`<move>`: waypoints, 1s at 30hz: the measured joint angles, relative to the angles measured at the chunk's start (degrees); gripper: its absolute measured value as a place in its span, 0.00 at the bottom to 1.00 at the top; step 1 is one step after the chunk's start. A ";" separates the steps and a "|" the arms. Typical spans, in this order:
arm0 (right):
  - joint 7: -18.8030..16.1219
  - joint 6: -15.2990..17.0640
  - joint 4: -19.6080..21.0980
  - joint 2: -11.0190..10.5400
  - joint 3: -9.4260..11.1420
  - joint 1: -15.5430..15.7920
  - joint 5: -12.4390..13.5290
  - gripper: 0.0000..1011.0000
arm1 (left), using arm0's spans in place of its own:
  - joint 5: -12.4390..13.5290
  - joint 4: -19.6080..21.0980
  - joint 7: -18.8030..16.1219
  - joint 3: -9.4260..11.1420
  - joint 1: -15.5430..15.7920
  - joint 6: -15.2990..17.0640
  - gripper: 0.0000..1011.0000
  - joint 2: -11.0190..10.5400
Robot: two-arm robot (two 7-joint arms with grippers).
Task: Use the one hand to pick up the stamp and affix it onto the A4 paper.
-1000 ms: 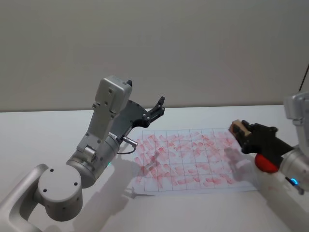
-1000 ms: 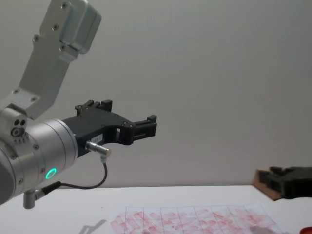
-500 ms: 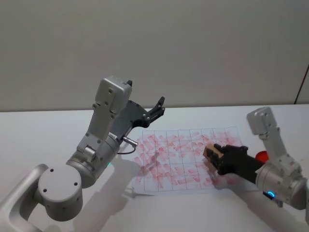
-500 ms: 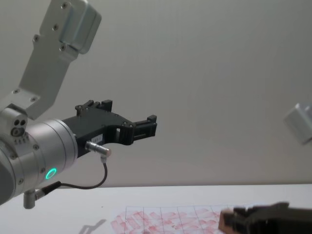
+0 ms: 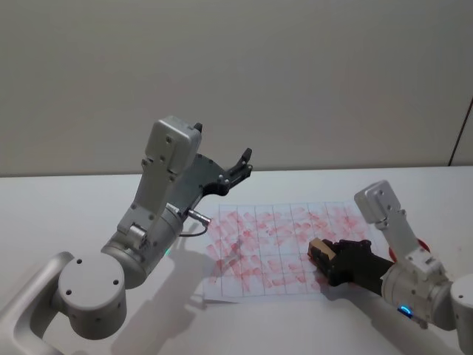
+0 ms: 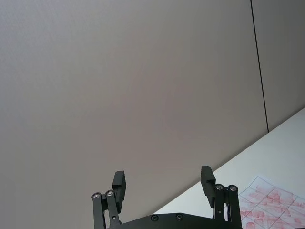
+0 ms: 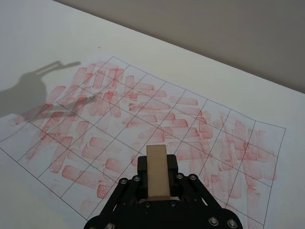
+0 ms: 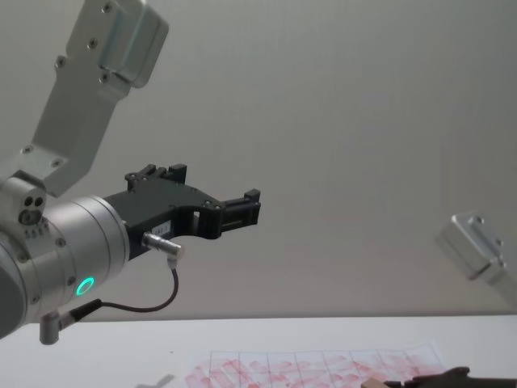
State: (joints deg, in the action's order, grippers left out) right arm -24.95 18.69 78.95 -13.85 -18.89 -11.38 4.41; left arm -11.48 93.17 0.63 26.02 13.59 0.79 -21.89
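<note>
Head view first: the right gripper (image 5: 325,257) is down low with its fingers clamped on the stamp (image 5: 317,248), tan block sticking out the front. Under it is the A4 paper (image 5: 255,237), and most of the sheet spreads out ahead of the fingers and off to their left. The sheet's near edge sits close behind the gripper and the right edge is close beside its arm, so not much margin there. The left gripper (image 5: 238,166) is raised well above and beyond the sheet's far left corner, with the sheet to its near right and the wall behind it. Left wrist view: that gripper's fingers are spread wide with nothing between them, just wall ahead and a corner of the paper low to one side. Right wrist view: the stamp is pinched square between the two black fingers, the red-smudged grid cells run ahead of it, and there's open table past the far edge. Can't tell if the stamp face is actually touching the paper. Chest view: the left gripper hangs high above the sheet, and the right one is right down at paper level.
</note>
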 joint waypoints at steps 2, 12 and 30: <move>0.19 0.00 -0.12 0.00 -0.14 0.03 -0.55 0.22 | 0.00 0.00 0.00 0.00 0.00 0.00 0.99 0.00; 2.20 -1.97 0.04 -0.33 -0.44 0.52 -2.50 0.22 | 0.00 0.00 0.00 0.00 0.00 0.00 0.99 0.00; 8.30 -9.94 6.14 -2.39 1.73 2.25 -0.80 0.22 | 0.00 0.00 -0.01 0.00 0.00 0.00 0.99 0.00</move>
State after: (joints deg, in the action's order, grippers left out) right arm -16.65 8.75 85.08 -16.24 -17.16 -9.14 3.61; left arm -11.48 93.18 0.62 26.03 13.59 0.80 -21.89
